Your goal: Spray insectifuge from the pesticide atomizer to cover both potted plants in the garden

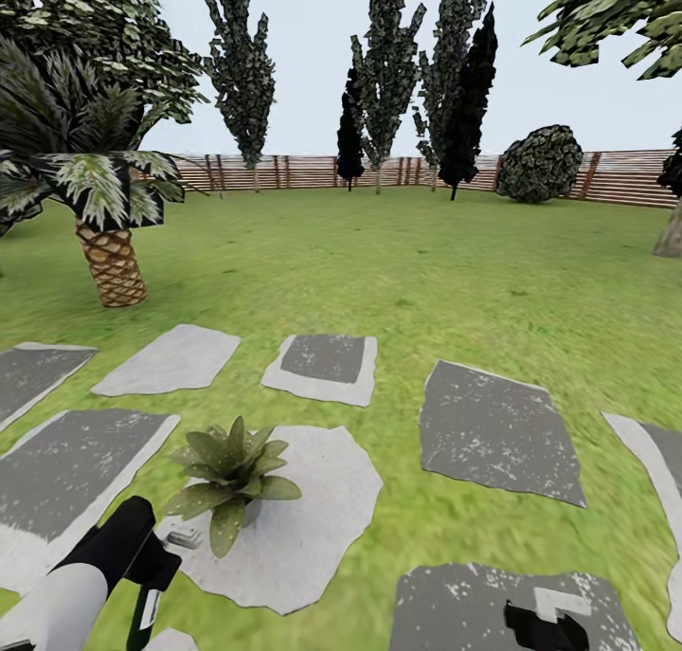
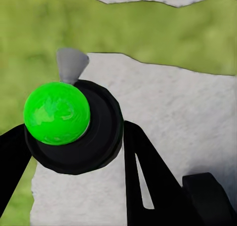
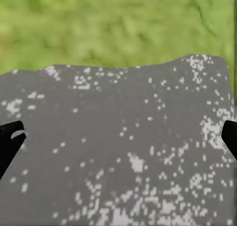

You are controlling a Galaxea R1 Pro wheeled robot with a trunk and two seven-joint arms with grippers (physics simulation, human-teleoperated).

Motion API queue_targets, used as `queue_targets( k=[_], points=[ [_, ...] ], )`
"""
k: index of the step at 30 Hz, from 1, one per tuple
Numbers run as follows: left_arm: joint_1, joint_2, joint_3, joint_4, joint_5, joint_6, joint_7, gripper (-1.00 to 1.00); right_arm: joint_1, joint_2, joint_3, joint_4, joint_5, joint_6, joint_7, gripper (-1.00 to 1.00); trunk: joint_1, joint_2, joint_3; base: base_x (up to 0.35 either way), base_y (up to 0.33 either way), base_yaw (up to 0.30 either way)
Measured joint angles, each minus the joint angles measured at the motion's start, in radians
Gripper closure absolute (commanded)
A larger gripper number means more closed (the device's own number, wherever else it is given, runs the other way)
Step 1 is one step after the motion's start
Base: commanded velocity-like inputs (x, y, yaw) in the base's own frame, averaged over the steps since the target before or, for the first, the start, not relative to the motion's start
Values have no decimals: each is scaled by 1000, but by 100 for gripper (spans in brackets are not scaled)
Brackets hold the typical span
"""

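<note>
Closest to the lens, in the left wrist view: left gripper (image 2: pixel 74 152) clamped on the pesticide atomizer (image 2: pixel 74 130), black fingers (image 2: pixel 148 176) hugging its dark body, green ball on top, grey nozzle past it. Poised just beside the potted plant (image 1: pixel 232 471) on a pale stepping stone (image 1: pixel 303 528). To the right of that plant's stone, right gripper (image 3: pixel 118 137) spread wide, empty, above a dark speckled slab (image 3: pixel 123 152).

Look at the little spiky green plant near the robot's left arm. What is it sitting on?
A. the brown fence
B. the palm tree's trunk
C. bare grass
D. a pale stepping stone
D. In the head view the potted plant sits on the pale stepping stone, with grass all around the stone; the palm and the fence are farther off.
</note>
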Motion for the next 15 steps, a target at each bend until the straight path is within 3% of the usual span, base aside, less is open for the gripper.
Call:
queue_targets(
  k=[8, 10, 13, 15],
  points=[
    [-14, -23, 7, -9, 6, 9, -7, 100, 0, -2, 0, -1, 0, 1, 1, -100, 0, 0, 0, 0, 0, 0],
    [-21, -25, 5, -10, 6, 51, -12, 100, 0, -1, 0, -1, -1, 1, 0, -100, 0, 0, 0, 0, 0, 0],
    [-62, -26, -1, -11, 5, 167, -36, 100, 0, 1, 0, -1, -1, 1, -1, -100, 0, 0, 0, 0, 0, 52],
    [-79, -23, -4, -11, 3, 188, -43, 100, 0, 1, 0, -1, -1, 1, -1, -100, 0, 0, 0, 0, 0, 196]
  ],
)
